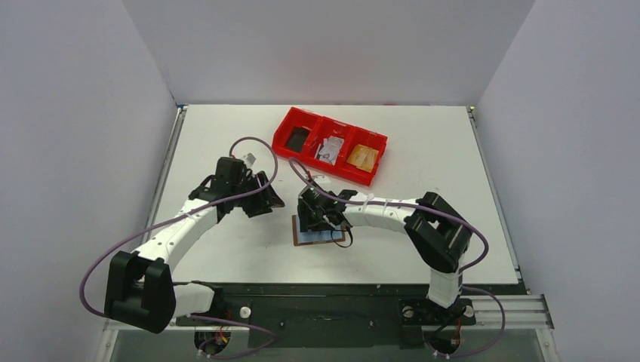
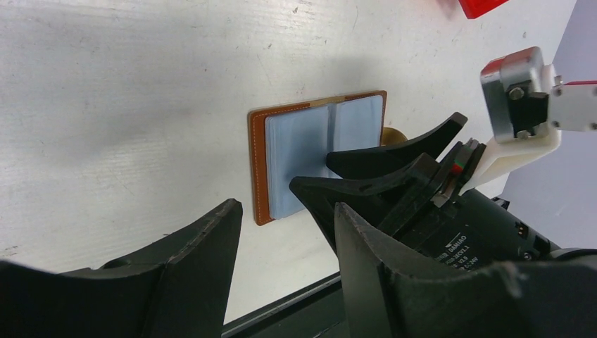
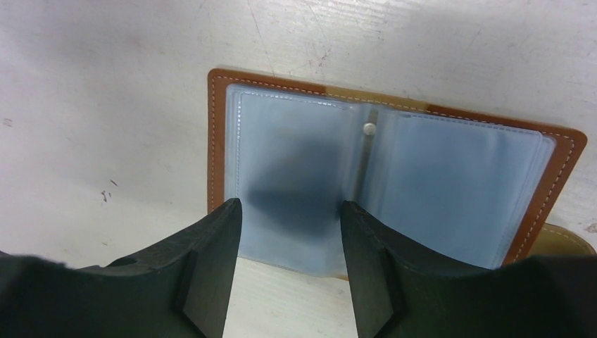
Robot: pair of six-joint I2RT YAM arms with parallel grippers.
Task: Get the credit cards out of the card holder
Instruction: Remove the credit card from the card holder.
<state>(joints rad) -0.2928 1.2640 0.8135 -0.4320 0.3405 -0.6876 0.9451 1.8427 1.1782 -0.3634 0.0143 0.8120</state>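
The card holder (image 1: 317, 237) lies open and flat on the table, brown leather with pale blue sleeve pages; it also shows in the left wrist view (image 2: 258, 169) and the right wrist view (image 3: 422, 169). A small snap stud sits on its spine. No separate credit card shows in the sleeves; the pages look light blue throughout. My right gripper (image 1: 321, 220) (image 3: 290, 205) (image 2: 311, 169) is open and empty, its fingers astride the near edge of the left page. My left gripper (image 1: 264, 204) (image 2: 288, 208) is open and empty, just left of the holder.
A red three-compartment tray (image 1: 370, 179) stands behind the holder at the back. Its right compartment holds a flat tan-gold item (image 1: 363, 156), the middle a white-grey item, the left a dark one. The table's front edge lies in front of my grippers.
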